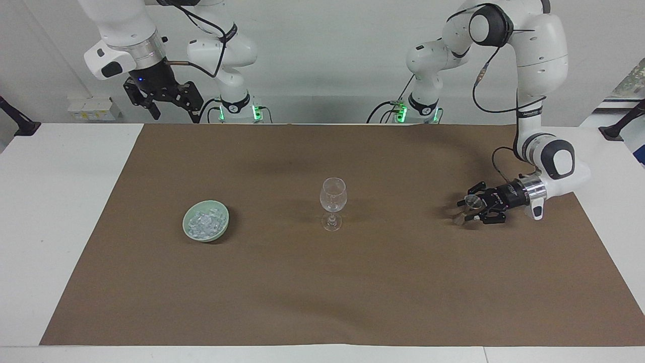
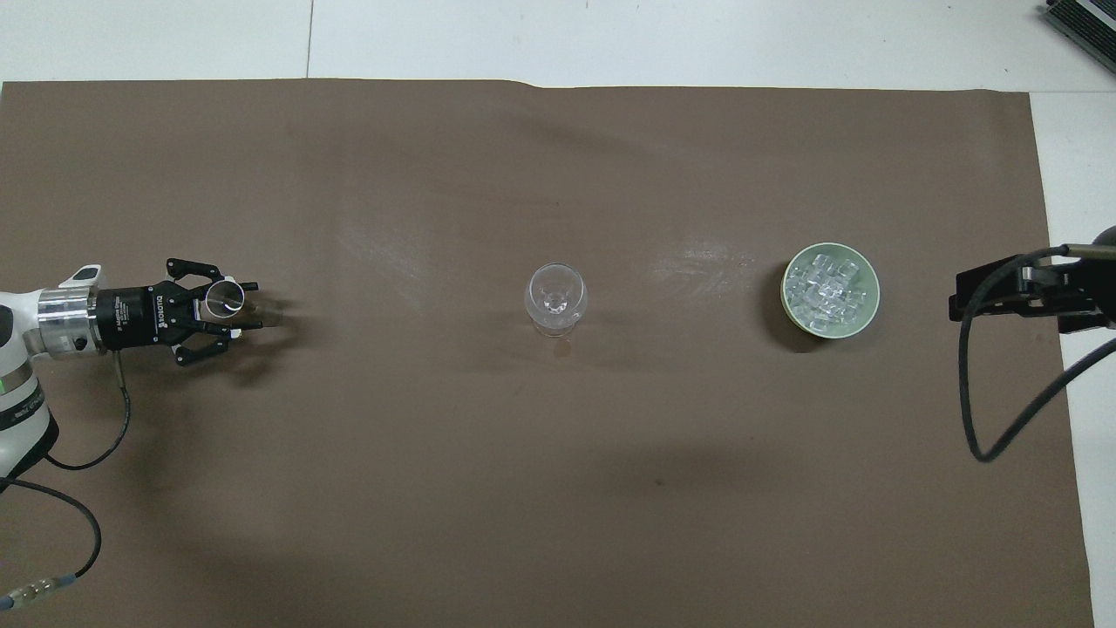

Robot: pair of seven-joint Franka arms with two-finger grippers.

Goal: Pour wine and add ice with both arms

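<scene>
- Left arm [image 1: 541,60], right side of the facing view: bent steeply down, wrist level, low above the table.
- Left gripper [image 1: 471,207]: pointing sideways toward frame centre, fingers drawn in.
- Right arm [image 1: 121,25], upper left: waits, raised.
- Right gripper [image 1: 169,103]: hanging downward, fingers spread apart.

Bright, even, diffuse light from above in both views, no hard highlights. Soft blurry shadows on the brown mat [image 1: 352,282]: broad dim patches under the arms, a small dark one beside the green bowl [image 2: 830,290], a faint one by the wine glass [image 1: 333,201]. Pale sheen streaks on the mat near the glass in the overhead view. Focus sharp throughout, no motion blur, edges straight. Clear glass low contrast.
</scene>
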